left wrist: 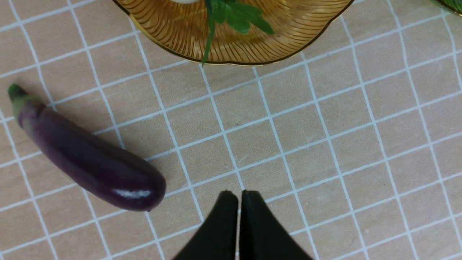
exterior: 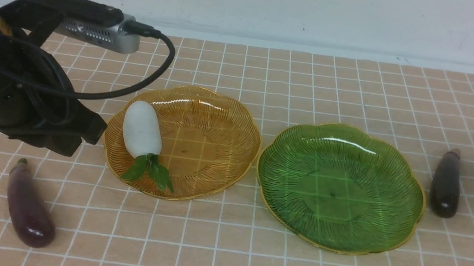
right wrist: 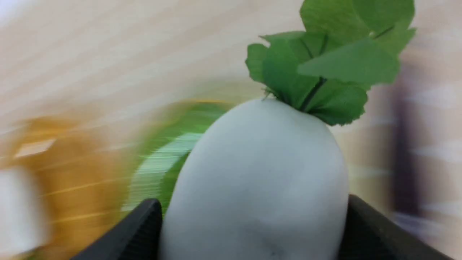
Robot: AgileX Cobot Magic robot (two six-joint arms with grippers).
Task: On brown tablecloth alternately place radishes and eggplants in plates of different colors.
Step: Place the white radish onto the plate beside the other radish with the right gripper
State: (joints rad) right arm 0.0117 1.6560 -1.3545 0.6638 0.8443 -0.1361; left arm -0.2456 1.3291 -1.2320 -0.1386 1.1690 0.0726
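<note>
The right pincer [right wrist: 252,216] holds the second radish [right wrist: 260,169] across its fat white body, black fingers [right wrist: 140,227] spread wide on either side, with the leaves pointing away from the wrist. In the front view this radish is a smear at the far right edge. It is beyond the right eggplant [exterior: 445,185] and well apart from the empty green plate [exterior: 341,191]. The first radish [exterior: 142,130] lies in the amber plate [exterior: 206,147]. The left pincer [left wrist: 240,206] is closed on nothing, over the brown tablecloth [exterior: 219,252] near the left eggplant [left wrist: 90,166].

I see 3 risks from here:
- The radish is smooth and rounded, and only its lower part sits between the fingers, so a fast swing could squeeze it out forwards.
- The way to the green plate passes over the right eggplant, so a low carry could knock it and set it rolling across the bench.
- A release over the scalloped rim, rather than the middle, could tip the light plate or let the radish roll off.
</note>
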